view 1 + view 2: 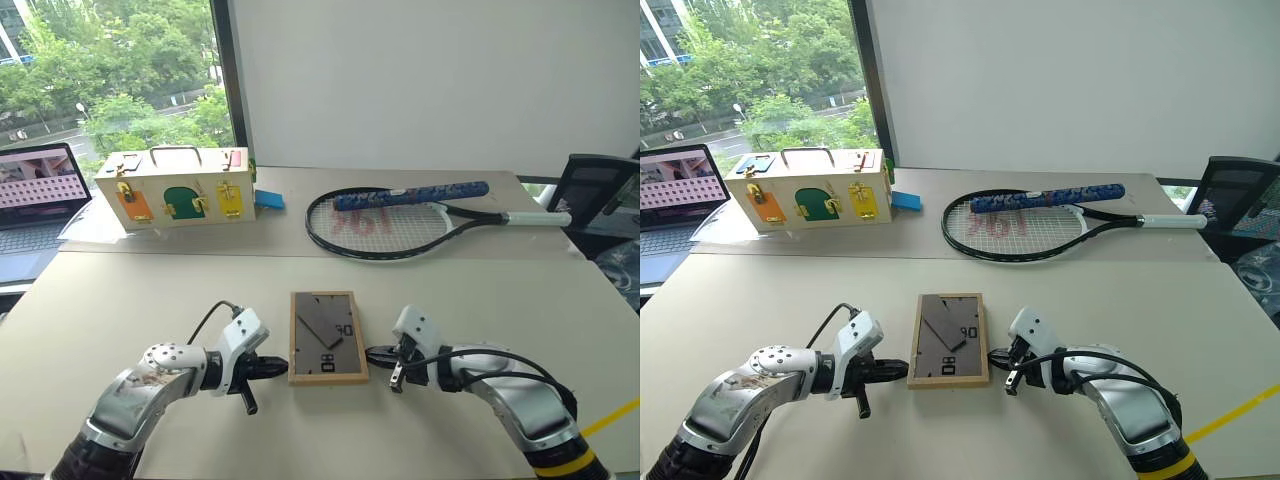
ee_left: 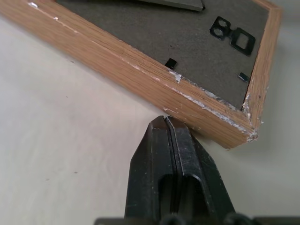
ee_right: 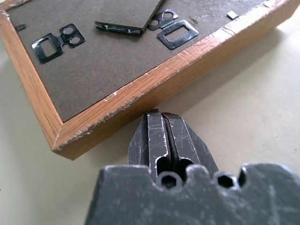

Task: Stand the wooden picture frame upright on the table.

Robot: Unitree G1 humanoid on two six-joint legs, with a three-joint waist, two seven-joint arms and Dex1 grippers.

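The frame (image 2: 140, 70) was light wood, chipped at edges, with a matt grey back; the table (image 1: 150, 300) looked matt.

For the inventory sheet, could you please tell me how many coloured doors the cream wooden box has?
3 on the cream wooden box: orange door at its left, green door in the middle, yellow door at its right. Other sides are hidden.

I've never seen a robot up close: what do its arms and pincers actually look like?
Both arms have rounded silver-grey metal shells with white housings near the wrists. The left pincer and the right pincer each end in two slim black fingers, scuffed where they show close up. A thin black cable loops over each wrist. The right arm carries a yellow band near its elbow.
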